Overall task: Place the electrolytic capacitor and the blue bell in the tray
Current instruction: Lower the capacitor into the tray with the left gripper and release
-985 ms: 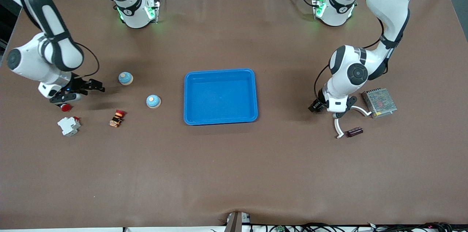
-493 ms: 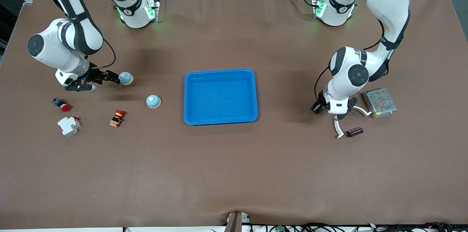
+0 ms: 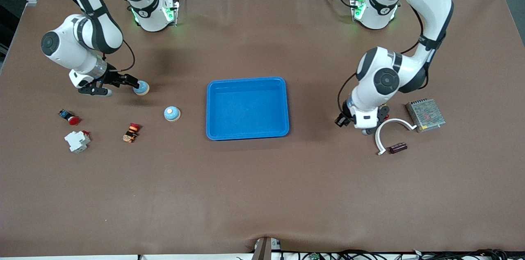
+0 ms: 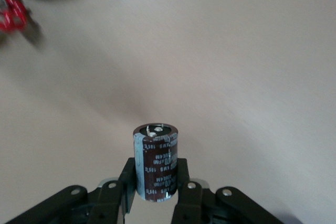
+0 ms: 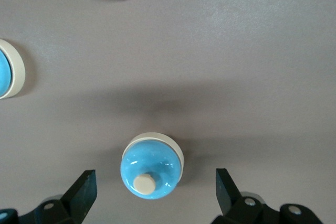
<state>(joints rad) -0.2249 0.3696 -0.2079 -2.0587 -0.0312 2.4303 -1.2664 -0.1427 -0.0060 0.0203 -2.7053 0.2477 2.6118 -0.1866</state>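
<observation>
Beside the tray (image 3: 247, 108) — left gripper (image 4: 156, 195): clamped on electrolytic capacitor (image 4: 155, 161).
Right gripper (image 5: 155, 186): jaws wide, nearing blue bell (image 5: 152, 166).
Next: carry capacitor over tray — release.

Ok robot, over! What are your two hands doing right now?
Left gripper shut on capacitor, over table beside tray. Right gripper open nearing blue bell. Second bell between it and the tray. Tray empty.

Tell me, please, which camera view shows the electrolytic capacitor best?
The left wrist view: the electrolytic capacitor stands clamped in the left end effector, with its printed sleeve visible. In the front view, the arm's wrist hides it. The right wrist view does not show it at all.
</observation>
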